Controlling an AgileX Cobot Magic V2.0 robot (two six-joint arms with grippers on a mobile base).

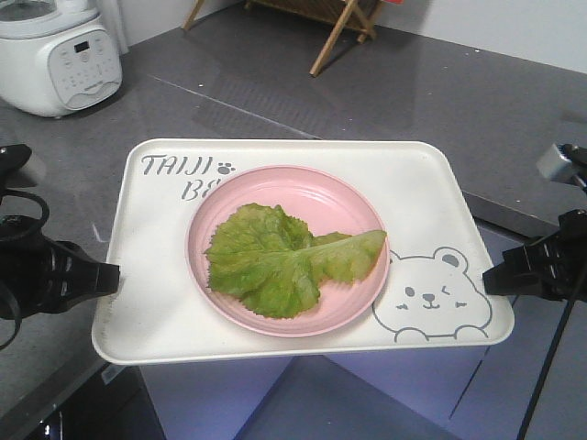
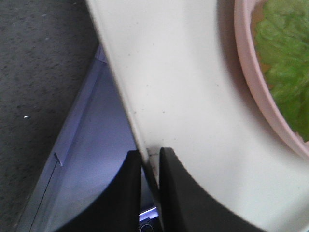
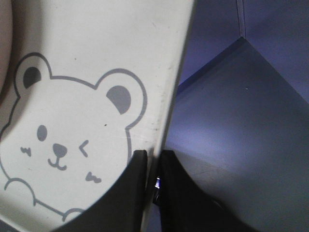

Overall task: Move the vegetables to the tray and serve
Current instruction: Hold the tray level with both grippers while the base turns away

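Note:
The green lettuce leaves (image 1: pixel 289 258) lie on a round pink plate (image 1: pixel 220 220) in the middle of the cream-white tray (image 1: pixel 156 302). The tray hangs in the air over the counter edge, held at both short sides. My left gripper (image 1: pixel 112 278) is shut on the tray's left rim; in the left wrist view its fingers (image 2: pixel 150 155) pinch the rim (image 2: pixel 140 140), with the plate (image 2: pixel 263 104) and lettuce (image 2: pixel 285 63) at upper right. My right gripper (image 1: pixel 491 275) is shut on the right rim; in the right wrist view (image 3: pixel 153 157) the bear drawing (image 3: pixel 67 145) lies beside it.
A white rice cooker (image 1: pixel 57 57) stands at the back left on the grey counter (image 1: pixel 440 101). A wooden folding stand (image 1: pixel 335 27) is at the back. A lower blue-lit surface (image 1: pixel 367 394) lies beneath the tray's front.

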